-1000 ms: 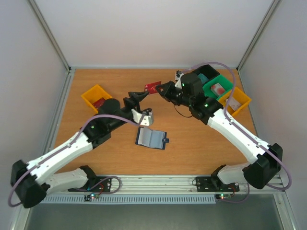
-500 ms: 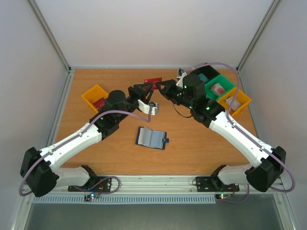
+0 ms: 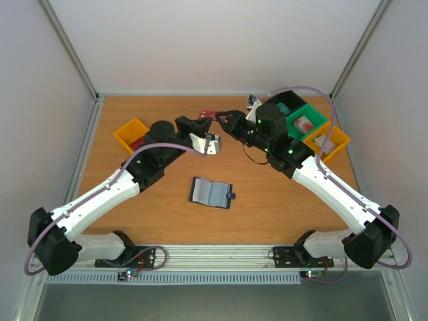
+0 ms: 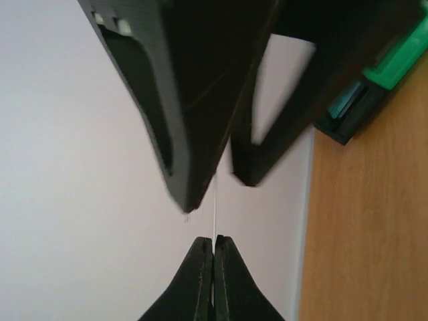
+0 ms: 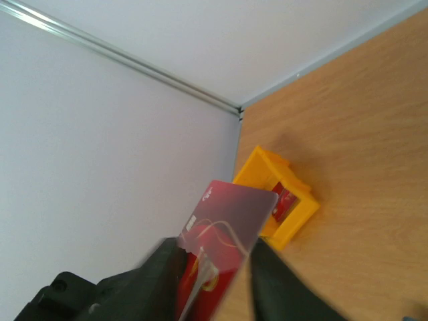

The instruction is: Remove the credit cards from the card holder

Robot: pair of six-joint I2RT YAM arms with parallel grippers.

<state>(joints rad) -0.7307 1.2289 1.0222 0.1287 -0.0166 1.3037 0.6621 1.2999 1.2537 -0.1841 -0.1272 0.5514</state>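
The card holder (image 3: 212, 192) lies open and flat on the table, navy outside with pale grey-blue pockets, and neither gripper touches it. Above the back of the table both grippers meet at one red credit card (image 3: 208, 114). My left gripper (image 4: 214, 239) is shut on the card's edge (image 4: 215, 207), which shows as a thin pale line. My right gripper (image 5: 212, 246) has its fingers on either side of the same red card (image 5: 231, 224), slightly apart. In the left wrist view one of its fingers (image 4: 267, 134) stands off the card.
A yellow bin (image 3: 132, 134) at the left holds a red card (image 5: 286, 197). Black (image 3: 289, 101), green (image 3: 304, 122) and yellow (image 3: 332, 142) bins stand at the back right. The enclosure's white walls rise close behind the grippers.
My left gripper came up to the red card held by the right gripper and shut on its edge. The right gripper's jaws have parted a little.
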